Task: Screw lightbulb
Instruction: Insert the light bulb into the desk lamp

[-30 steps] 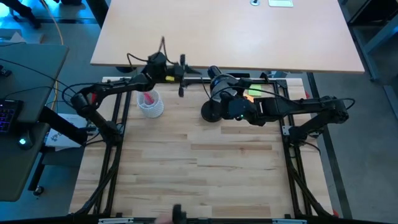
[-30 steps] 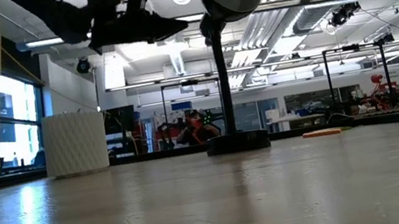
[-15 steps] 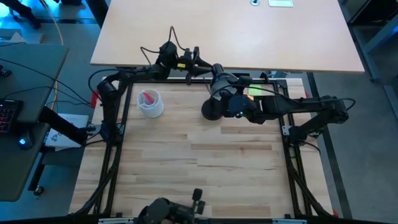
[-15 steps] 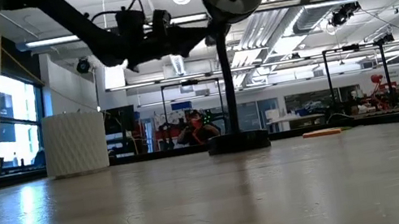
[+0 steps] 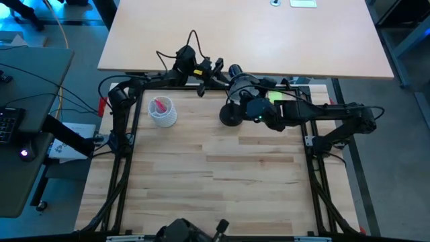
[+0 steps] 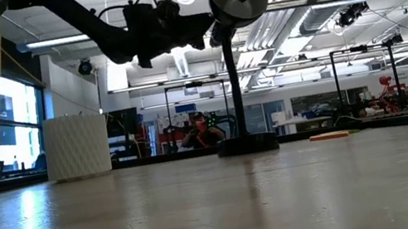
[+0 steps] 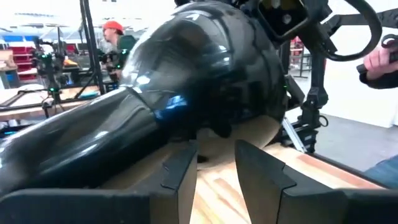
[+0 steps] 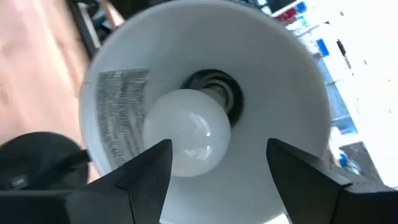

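Frosted glass: lightbulb (image 8: 185,132), white and pear-round, sits in the socket (image 8: 214,87) at the middle of the lamp shade (image 8: 273,93), its dome facing my right gripper (image 8: 214,168).
Right gripper: my two fingers stand wide apart, one on each side of the dome, touching nothing that I can see.
Handling: I judge the bulb light, hollow and easy to crack; the frosted skin should give some friction, but a round dome slips under a hard pinch.
Where to hold: across the widest part of the dome, pads opposite each other, gentle squeeze, clear of the shade wall.
Threads: the silvery base is mostly hidden in the socket, so I cannot tell how far it is screwed in.
Left gripper (image 7: 214,171): close against the outside of the shade, fingers narrow; I cannot tell whether they pinch anything.
Lamp base (image 5: 230,115): on the table (image 5: 215,181) below the shade.
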